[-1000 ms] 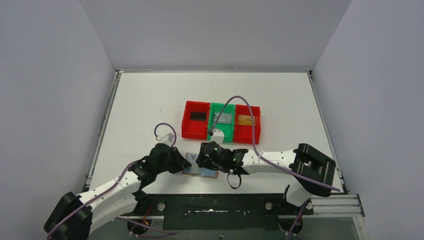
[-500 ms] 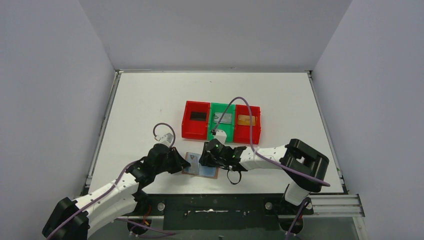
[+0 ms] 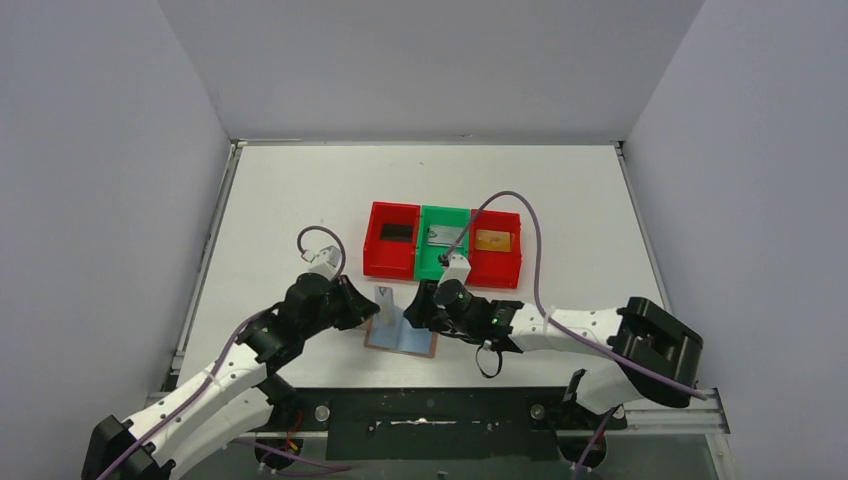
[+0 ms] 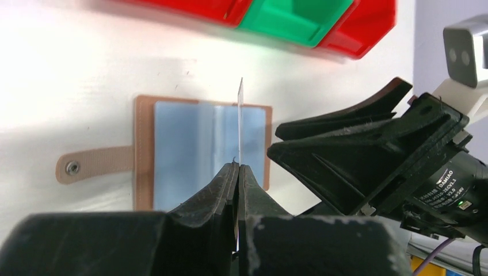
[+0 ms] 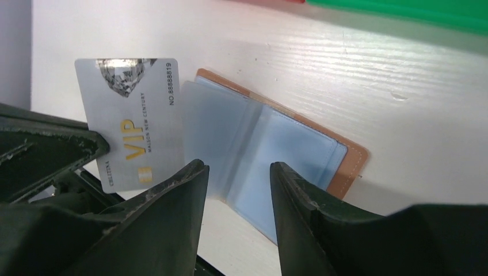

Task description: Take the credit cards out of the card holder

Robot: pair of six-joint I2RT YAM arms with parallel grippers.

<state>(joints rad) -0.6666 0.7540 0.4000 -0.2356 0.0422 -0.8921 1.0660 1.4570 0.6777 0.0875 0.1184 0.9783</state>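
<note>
1. Change noted. Half a second earlier, the silver card (image 5: 131, 123) lay flat against the open card holder (image 5: 299, 150), and the left gripper (image 4: 237, 168) was set low at the holder's left edge. The card is now raised clear of the holder and is held on edge above its left half.

2. Tool state.
- Left gripper: the jaws are closed tight on the near edge of the silver card. The rest of the card stands free.
- Right gripper (image 5: 236, 172): the jaws are held moderately apart and nothing is between them. It is placed over the holder's right half. Contact with the lining cannot be confirmed.

3. Position of task items. The card holder is spread flat on the table (image 3: 300, 200), lining upward, with the strap tab (image 4: 95, 164) extended to one side. A row of bins (image 3: 390, 266) stands just beyond the holder. A black card (image 3: 396, 232), a grey card (image 3: 446, 236) and a gold card (image 3: 491, 240) are each seen in one bin.

4. Meaning for the task. Extraction of this card is judged complete, and only its deposit remains. No further card can be made out in the pale blue pockets, so the holder is judged probably empty.
</note>
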